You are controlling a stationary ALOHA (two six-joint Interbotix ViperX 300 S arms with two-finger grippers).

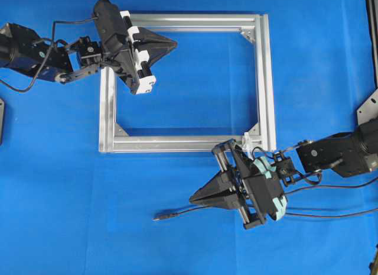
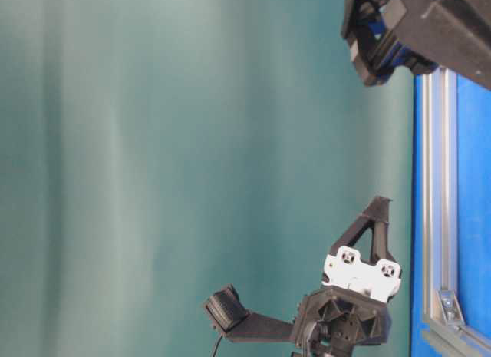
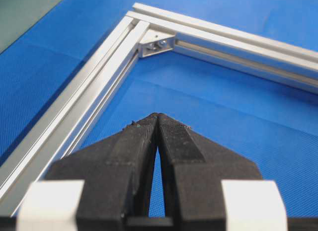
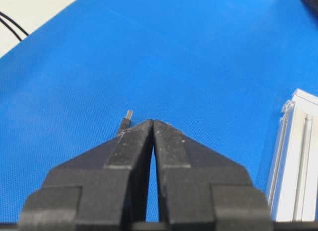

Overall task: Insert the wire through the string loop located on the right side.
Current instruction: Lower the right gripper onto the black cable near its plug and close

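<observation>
Both pincers are closed on nothing: the left pincer (image 1: pixel 171 44) hovers over the frame (image 1: pixel 269 86), the right pincer (image 1: pixel 195 198) just above the wire (image 1: pixel 183 213) on the blue counter (image 1: pixel 59 198). Light and floppy, the wire looks best gripped just behind its stiff plug (image 4: pixel 127 119); the string loop (image 1: pixel 247 137) seems to sit at the frame's corner

You are looking at the wire (image 1: pixel 195 211) lying loose on the blue mat, its dark plug tip pointing left. The string loop (image 1: pixel 247 137) is sitting, tiny and white, at the frame's lower-right corner.
</observation>
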